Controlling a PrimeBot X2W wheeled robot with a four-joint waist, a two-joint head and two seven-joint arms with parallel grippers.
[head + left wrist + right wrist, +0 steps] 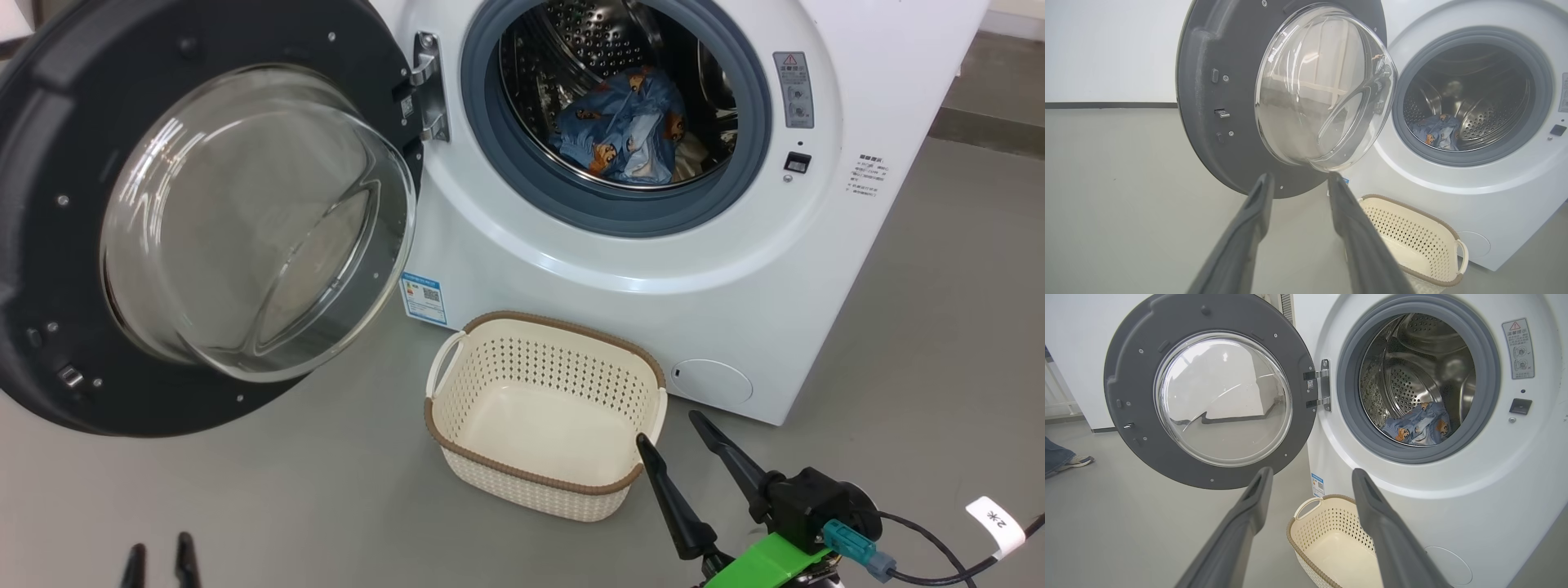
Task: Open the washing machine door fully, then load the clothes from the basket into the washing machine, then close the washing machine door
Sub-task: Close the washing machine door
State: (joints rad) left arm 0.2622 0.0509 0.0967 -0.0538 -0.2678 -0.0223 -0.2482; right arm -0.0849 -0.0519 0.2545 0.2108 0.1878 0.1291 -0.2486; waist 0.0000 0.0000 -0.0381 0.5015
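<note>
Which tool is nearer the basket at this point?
Right. The right tool has its fingertips just by the near right corner of the basket. The left tool is low at the far left, well apart from it.

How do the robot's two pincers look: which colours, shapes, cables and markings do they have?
Each pincer has two long, dark grey fingers that taper to a tip. Behind the right pincer sit a black block, a green bracket, a teal connector, black cables and a white tag with a black mark. Of the left pincer, dark fingertips show.
</note>
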